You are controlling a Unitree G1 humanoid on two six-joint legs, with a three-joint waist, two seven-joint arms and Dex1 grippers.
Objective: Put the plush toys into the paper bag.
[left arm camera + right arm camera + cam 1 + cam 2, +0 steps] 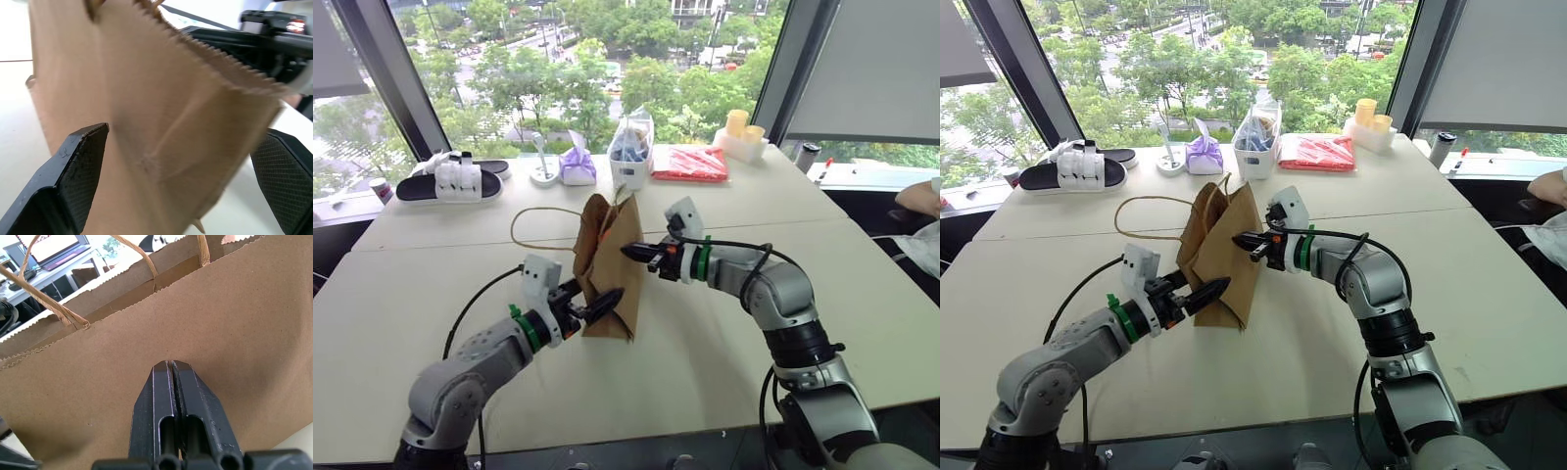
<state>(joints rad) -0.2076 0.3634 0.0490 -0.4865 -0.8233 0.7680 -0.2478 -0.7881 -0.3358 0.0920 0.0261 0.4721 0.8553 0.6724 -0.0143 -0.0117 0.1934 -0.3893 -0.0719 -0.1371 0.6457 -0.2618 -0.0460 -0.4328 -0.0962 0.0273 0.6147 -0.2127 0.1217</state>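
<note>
Paper bag upright (contents hidden), right hand touching

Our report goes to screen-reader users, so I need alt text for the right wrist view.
The right gripper, its black jaws shut together, presses its tip against the flat brown side of the paper bag. Above it runs the bag's serrated top edge with twisted-paper loop handles.
</note>
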